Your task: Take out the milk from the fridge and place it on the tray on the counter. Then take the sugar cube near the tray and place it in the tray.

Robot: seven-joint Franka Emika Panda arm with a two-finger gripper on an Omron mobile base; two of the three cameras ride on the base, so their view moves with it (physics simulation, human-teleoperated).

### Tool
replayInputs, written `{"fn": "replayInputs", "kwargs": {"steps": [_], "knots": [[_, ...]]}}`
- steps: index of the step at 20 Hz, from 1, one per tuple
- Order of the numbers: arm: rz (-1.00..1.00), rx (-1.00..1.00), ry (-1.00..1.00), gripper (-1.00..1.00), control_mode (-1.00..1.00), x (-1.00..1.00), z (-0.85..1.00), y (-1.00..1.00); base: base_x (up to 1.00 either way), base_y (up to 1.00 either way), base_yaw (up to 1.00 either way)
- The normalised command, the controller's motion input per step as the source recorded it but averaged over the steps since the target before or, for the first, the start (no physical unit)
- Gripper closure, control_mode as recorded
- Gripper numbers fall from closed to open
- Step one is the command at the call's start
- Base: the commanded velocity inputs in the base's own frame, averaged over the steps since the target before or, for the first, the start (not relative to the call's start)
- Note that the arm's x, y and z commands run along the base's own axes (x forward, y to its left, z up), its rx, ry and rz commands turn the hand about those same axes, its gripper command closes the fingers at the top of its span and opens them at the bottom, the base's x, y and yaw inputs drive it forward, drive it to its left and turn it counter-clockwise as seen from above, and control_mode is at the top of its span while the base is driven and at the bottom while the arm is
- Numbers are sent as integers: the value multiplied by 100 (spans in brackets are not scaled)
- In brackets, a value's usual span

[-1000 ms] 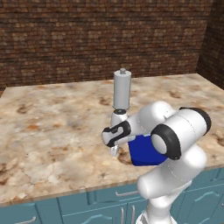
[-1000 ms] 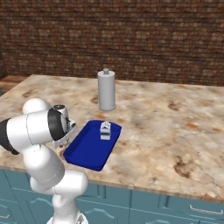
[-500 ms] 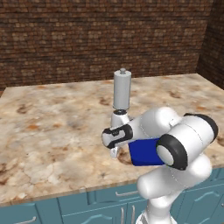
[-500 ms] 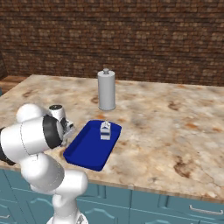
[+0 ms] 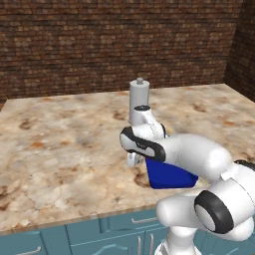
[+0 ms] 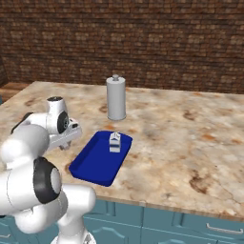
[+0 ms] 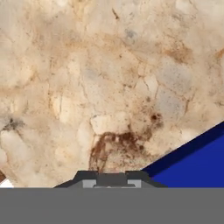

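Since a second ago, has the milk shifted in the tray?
No. The milk sits in the same far corner of the tray, unchanged against the grey canister.

Arm's big elbow joint is swinging out toward 4 o'clock in the left base view and sinking toward 7 o'clock in the right base view, covering more of the teal cabinet fronts (image 6: pixel 157 224). Gripper (image 5: pixel 132 160) is rising off the counter, jaws still a little apart, beside the 9 o'clock edge of the tray (image 6: pixel 90 164); what it grips can't be told.
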Motion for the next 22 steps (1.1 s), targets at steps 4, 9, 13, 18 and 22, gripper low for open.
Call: {"fn": "replayInputs", "kwargs": {"steps": [4, 9, 13, 18, 22], "knots": [[-48, 0, 0, 100, -100, -37, 38, -58, 0, 0, 0], [-41, 0, -1, 100, -100, -22, 2, -73, 0, 0, 0], [-29, 0, -13, 100, -100, -11, 0, -43, 0, 0, 0], [-13, 0, -12, 100, -100, 0, -8, -13, 0, 0, 0], [-2, 3, -16, 100, -100, 7, -13, -15, 0, 0, 0]]}}
